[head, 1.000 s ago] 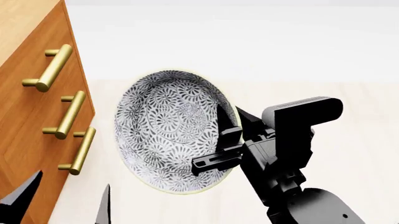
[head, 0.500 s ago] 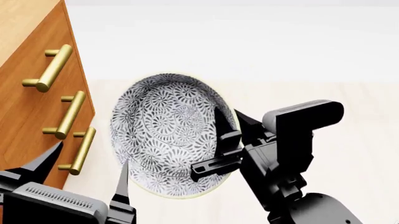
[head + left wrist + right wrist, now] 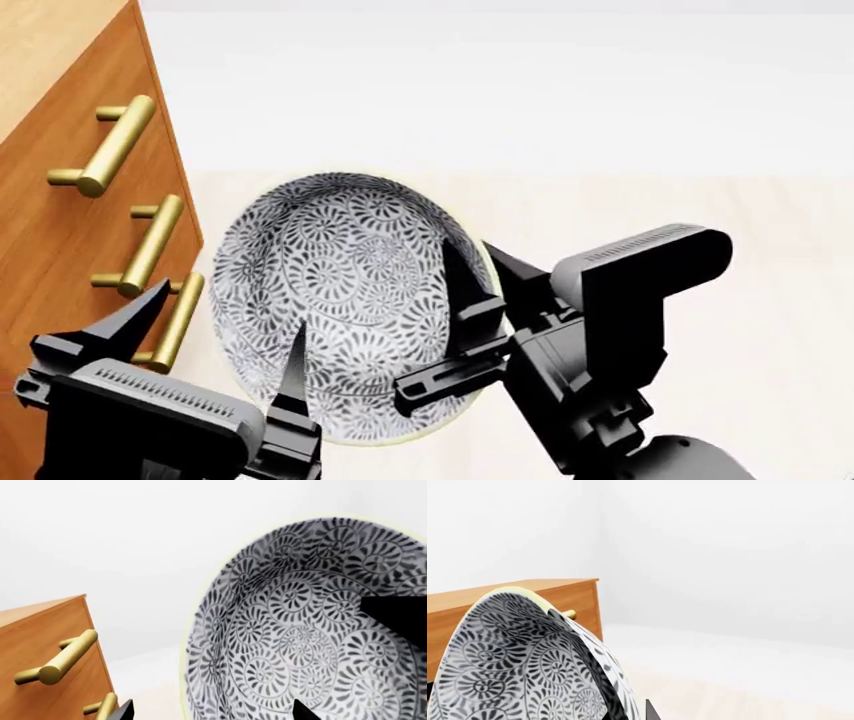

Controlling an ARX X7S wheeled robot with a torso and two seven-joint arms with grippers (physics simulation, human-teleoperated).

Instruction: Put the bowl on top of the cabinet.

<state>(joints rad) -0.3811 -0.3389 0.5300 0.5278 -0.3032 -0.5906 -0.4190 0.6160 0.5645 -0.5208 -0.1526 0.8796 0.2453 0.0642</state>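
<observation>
Bowl (image 3: 340,300) is hanging tilted beside the cabinet (image 3: 60,230), because I'm keeping the right pincer (image 3: 474,275) clamped on its rim; the left pincer (image 3: 220,345) is gaping apart nearby.

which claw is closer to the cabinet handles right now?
Left. The left claw sits just beside the lowest handle, open around the bowl's near rim. The right claw grips the bowl's far rim, across from the cabinet.

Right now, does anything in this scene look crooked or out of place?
Yes: the bowl is tipped steeply on its side, its patterned inside facing the head camera rather than up. The right gripper pinches its rim, holding it in the air beside the cabinet. The left gripper is open near its other edge. Nothing looks spilled or broken.
</observation>
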